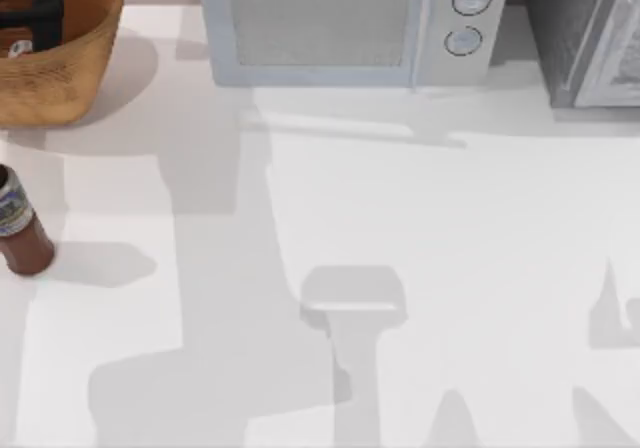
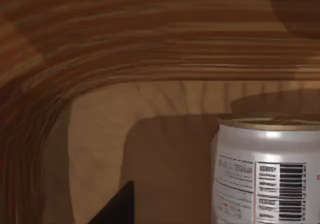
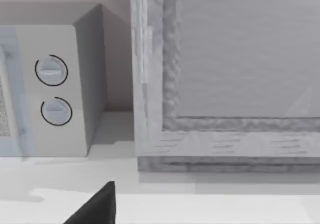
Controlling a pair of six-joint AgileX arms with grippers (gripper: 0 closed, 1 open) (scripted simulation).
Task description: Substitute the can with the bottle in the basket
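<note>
My left gripper (image 1: 35,13) is down inside the large round woven wicker basket (image 1: 70,68) at the far left corner of the table; top view shows its dark body there, and I cannot tell whether its fingers are apart or together. Small white cylindrical can with red markings and dull gold top (image 2: 267,171) stands upright on the basket floor, just beside the gripper, with its barcode side facing the left wrist camera; a bit of it shows in the top view at the basket's left edge (image 1: 18,48). One dark fingertip (image 2: 117,206) is off to one side of the can, not touching it. The orange-brown ribbed inside wall curves behind the can. Reddish-brown bottle with blue-and-white label and dark cap (image 1: 18,223) stands upright on the white table (image 1: 420,268) at the left edge, nearer than the basket, apart from it. A pale grey microwave with two round knobs (image 1: 350,28) sits at the far middle, and a grey cabinet (image 1: 590,33) at the far right. Right wrist view faces those two, with one dark fingertip (image 3: 97,206) of my right arm's hand showing; cannot tell its state.
</note>
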